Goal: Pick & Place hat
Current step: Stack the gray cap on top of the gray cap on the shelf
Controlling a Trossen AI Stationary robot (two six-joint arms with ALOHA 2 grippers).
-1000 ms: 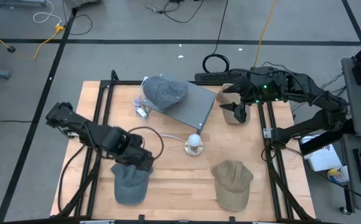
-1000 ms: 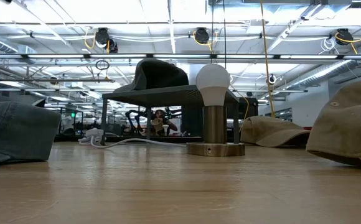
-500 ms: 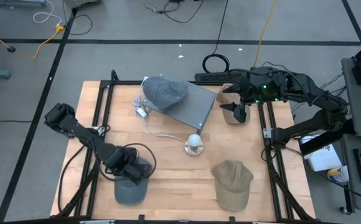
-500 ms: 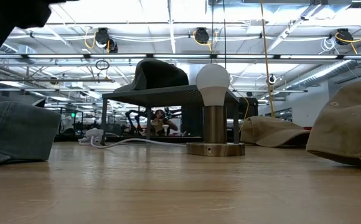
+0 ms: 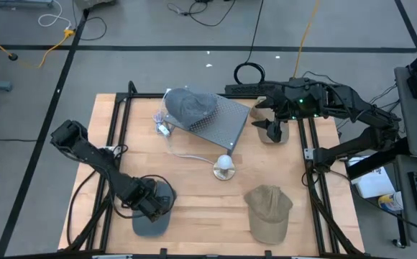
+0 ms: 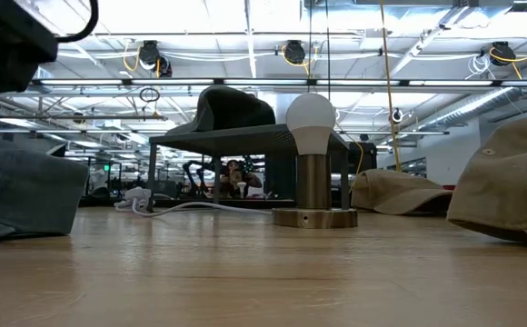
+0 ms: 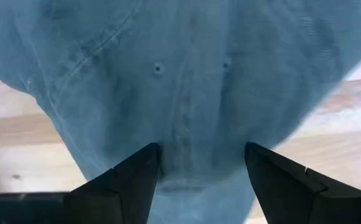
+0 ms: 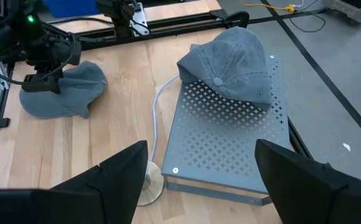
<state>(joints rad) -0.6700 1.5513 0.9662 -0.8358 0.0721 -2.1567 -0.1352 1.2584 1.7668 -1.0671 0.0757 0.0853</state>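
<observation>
Wooden bench (image 5: pixel 194 180), seen from above, carrying four hats, a stand and a lamp.

Blue-grey hat (image 5: pixel 151 216) lying flat at the near left of the bench. Left hand (image 5: pixel 153 205) directly over its crown, fingers (image 7: pixel 124 180) spread wide to either side of the denim, close above the fabric, nothing gripped. Contact with the cloth not determinable.

Second blue-grey hat (image 5: pixel 190 106) resting on top of a perforated metal stand (image 5: pixel 219 122) at the far middle of the bench, brim towards the stand's far left corner.

Tan hat (image 5: pixel 268 211) lying at the near right, well apart from the left hand.

Another tan hat (image 5: pixel 266 119) at the far right edge, mostly hidden beneath the right arm. Right hand (image 5: pixel 269 124) above it, fingers (image 8: pixel 121 180) set wide apart, empty.

Small lamp (image 5: pixel 224 167) with a white globe on a round base, between the stand and the tan hat at the near right; white cable (image 5: pixel 187 155) running from it towards the stand.

In the level view, a person (image 6: pixel 236 177) far behind the bench, beneath the stand.
</observation>
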